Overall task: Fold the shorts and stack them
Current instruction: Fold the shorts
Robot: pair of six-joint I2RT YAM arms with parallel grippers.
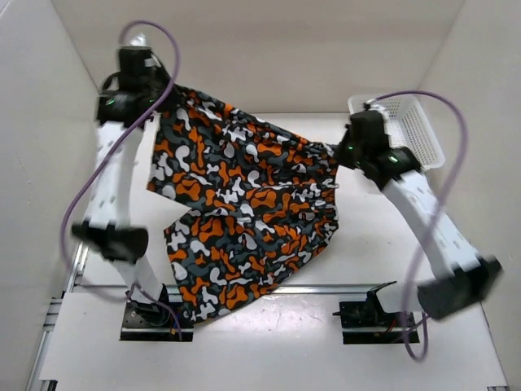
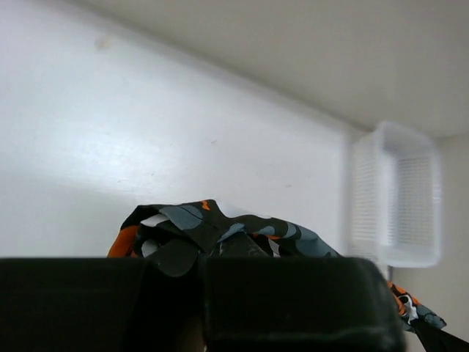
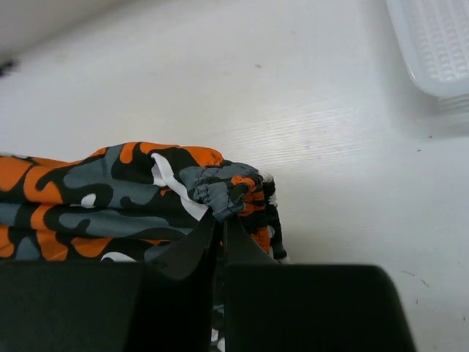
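Top external view: the shorts (image 1: pixel 244 212) are held stretched across mid-frame, raised at the upper left and trailing to the worktop (image 1: pixel 383 244) at lower centre. One corner is pinched by the left fingers (image 2: pixel 174 258), the opposite gathered edge by the right fingers (image 3: pixel 192 249). Spreading seems in hand; next, the cloth would need laying flat before a fold.

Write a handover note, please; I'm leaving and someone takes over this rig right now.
Left gripper: shut on a corner of the shorts, raised at far left.
Right gripper: shut on the opposite edge, near the basket.
Shorts: spread between both grippers, one leg trailing lower at near left.
Done: lifted and spread.
Left: fold, then stack.
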